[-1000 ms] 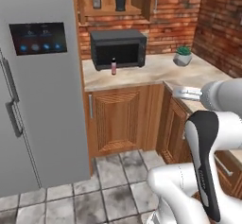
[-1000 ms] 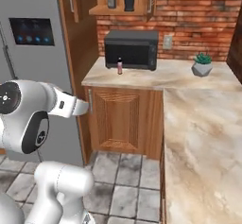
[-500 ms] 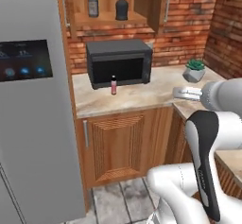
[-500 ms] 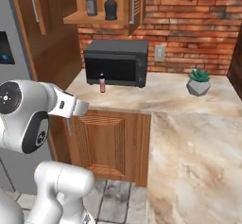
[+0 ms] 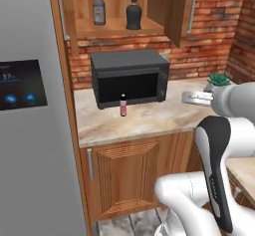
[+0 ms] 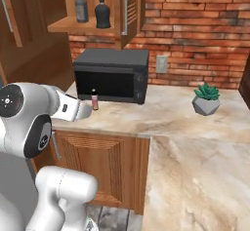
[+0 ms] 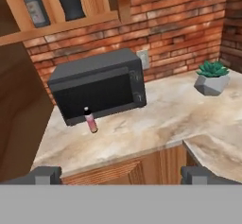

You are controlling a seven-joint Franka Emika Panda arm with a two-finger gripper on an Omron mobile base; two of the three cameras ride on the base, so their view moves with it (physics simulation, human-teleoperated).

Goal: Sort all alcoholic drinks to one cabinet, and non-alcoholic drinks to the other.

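A small pink bottle [image 7: 90, 120] stood on the marble counter [image 7: 156, 124] before the black microwave [image 7: 97, 87], at eleven o'clock from the gripper [image 7: 120, 175], whose fingers were spread wide and empty; both liquor bottles [image 5: 98, 6] sat in the open narrow cabinet [image 5: 119, 28] at eleven.

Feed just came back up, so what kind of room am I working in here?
A rendered home kitchen: a black microwave on a marble counter, wood cabinets, a brick wall and a steel fridge.

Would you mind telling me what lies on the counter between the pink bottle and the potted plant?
Only bare marble countertop lies between the pink bottle and the potted plant; the hand view shows it best. The microwave stands behind.
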